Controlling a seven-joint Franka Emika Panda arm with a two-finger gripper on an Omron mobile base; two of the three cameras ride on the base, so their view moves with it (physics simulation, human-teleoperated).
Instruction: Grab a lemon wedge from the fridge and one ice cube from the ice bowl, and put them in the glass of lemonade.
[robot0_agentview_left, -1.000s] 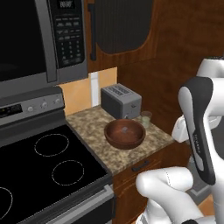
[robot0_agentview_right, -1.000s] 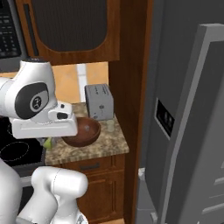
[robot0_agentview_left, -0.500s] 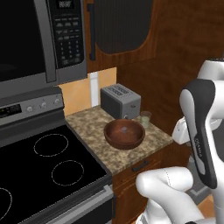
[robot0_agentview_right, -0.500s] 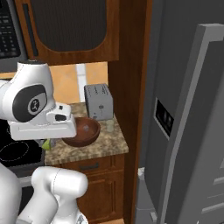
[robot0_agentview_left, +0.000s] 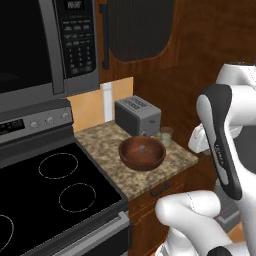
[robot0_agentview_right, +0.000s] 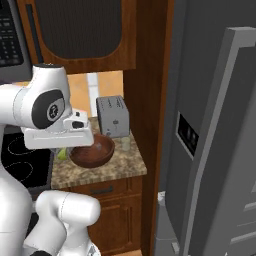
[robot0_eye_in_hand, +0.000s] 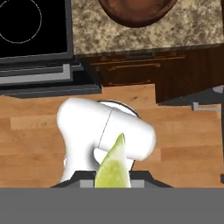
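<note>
The claw (robot0_eye_in_hand: 113, 183) is clenched on the lemon wedge (robot0_eye_in_hand: 113, 168), above the floor. It should travel level over the bench (robot0_agentview_left: 175, 159), past the ice bowl (robot0_agentview_left: 142, 152), and release directly above the glass of lemonade (robot0_agentview_left: 166, 136) beside the toaster (robot0_agentview_left: 137, 116).
</note>
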